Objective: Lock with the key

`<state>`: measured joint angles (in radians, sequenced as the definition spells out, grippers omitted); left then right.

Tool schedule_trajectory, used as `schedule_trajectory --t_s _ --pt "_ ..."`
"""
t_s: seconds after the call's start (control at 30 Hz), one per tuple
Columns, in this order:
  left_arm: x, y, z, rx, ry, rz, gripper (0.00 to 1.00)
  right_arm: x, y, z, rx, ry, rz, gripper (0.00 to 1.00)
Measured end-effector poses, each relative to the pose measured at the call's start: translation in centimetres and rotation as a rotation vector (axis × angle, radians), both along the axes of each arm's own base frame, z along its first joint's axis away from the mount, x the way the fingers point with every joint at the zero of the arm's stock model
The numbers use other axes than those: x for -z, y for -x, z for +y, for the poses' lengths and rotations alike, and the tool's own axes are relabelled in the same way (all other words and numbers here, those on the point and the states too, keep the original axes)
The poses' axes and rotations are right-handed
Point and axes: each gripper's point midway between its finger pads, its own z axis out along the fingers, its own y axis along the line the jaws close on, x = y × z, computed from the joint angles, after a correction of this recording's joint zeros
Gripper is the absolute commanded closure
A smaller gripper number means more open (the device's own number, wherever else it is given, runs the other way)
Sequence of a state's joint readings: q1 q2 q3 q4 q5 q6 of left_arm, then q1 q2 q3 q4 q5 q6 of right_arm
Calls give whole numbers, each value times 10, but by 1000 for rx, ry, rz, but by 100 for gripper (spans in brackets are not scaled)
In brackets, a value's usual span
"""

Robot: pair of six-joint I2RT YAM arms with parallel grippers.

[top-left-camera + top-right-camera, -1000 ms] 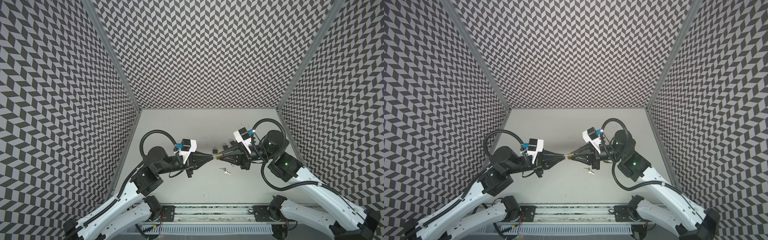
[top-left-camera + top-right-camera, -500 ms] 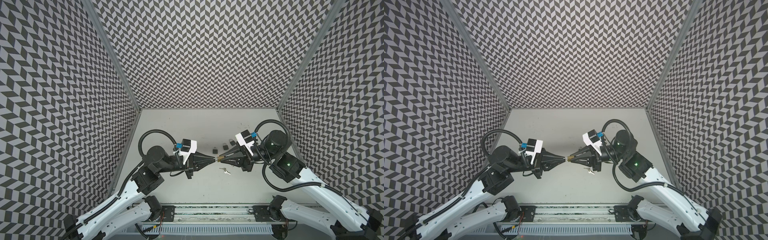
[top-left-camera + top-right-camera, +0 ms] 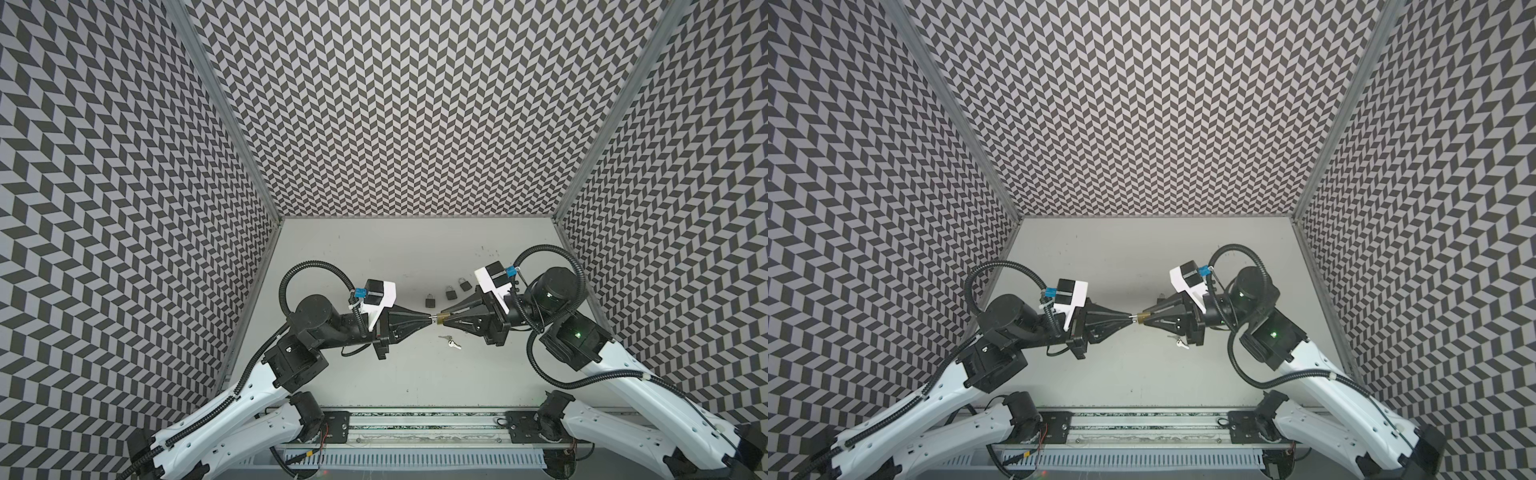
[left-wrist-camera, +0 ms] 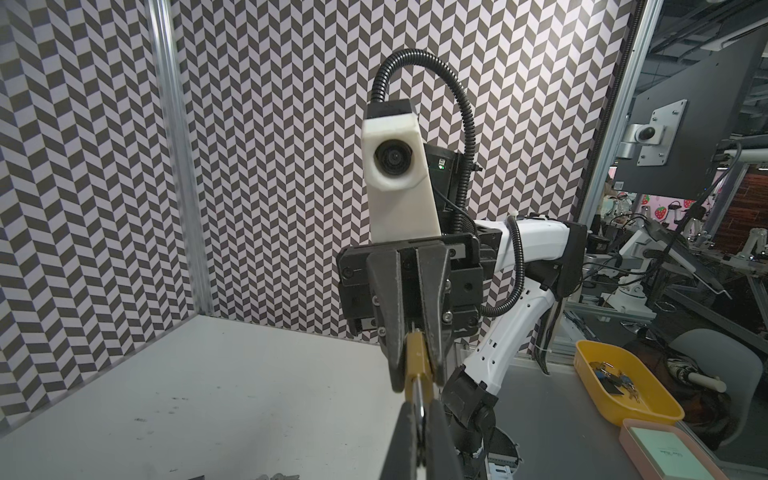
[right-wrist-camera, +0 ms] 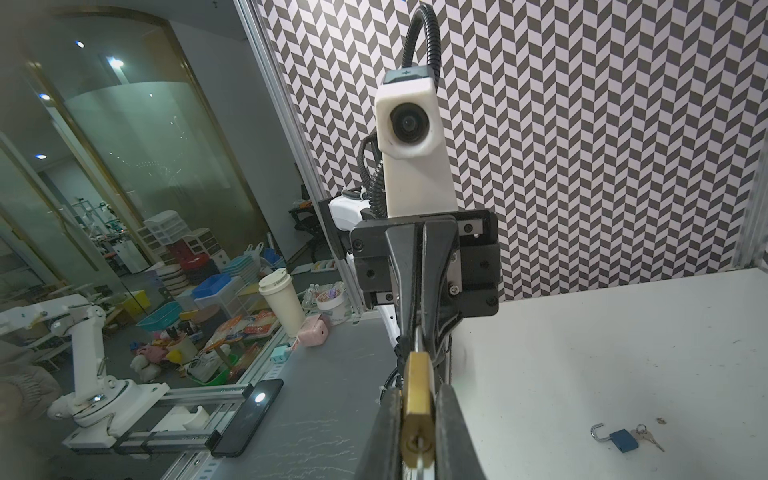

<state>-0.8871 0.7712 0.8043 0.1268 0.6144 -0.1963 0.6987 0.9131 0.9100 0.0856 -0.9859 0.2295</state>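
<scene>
Brass padlock (image 5: pixel 417 399) held mid-air above worktop (image 3: pixel 415 257).
Right gripper (image 3: pixel 444 331): fingers narrow, clamped on padlock body, keyhole end facing its own wrist.
Left gripper (image 3: pixel 427 329): fingers fully closed, pinching silver shackle (image 4: pixel 419 409).
Key in keyhole? Cannot tell.
Risks: off-axis push jams shackle; body twists between fingers; padlock slips, drops beside loose keys (image 3: pixel 449 341).

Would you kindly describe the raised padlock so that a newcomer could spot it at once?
Look above the middle of the grey table, where the two arms' tips meet. There the right claw grips a small brass padlock. It alone is gold-coloured and off the table; the three dark padlocks behind rest on it.
</scene>
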Motion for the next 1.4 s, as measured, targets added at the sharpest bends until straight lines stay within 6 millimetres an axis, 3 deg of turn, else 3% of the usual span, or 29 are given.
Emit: schedule_trajectory --t_s 0.17,0.3,0.37,0.73,1.0,1.03,1.13,1.2,1.4 --pt "0 -2 -5 15 4 11 100 1 3 11 -27 20 -6 100" --pt "-27 9 -7 50 98 -51 100 -9 16 20 -85 12 -36 100" --pt "-28 11 -9 57 110 -56 100 -7 20 21 -94 13 -33 100" --pt "11 -7 3 -24 17 32 100 11 -3 1 19 -9 50 100" --pt "12 -4 4 6 12 46 100 5 -1 1 -4 -26 75 100" --pt "12 -4 4 5 12 48 95 6 -2 1 -5 -25 75 100" --pt "11 -4 5 5 13 45 67 6 -3 1 -3 -22 69 100" --pt "7 -3 8 1 24 37 56 1 -7 -1 11 -30 55 100" --pt "0 1 14 -2 45 19 44 -3 -6 -3 6 -36 38 100"
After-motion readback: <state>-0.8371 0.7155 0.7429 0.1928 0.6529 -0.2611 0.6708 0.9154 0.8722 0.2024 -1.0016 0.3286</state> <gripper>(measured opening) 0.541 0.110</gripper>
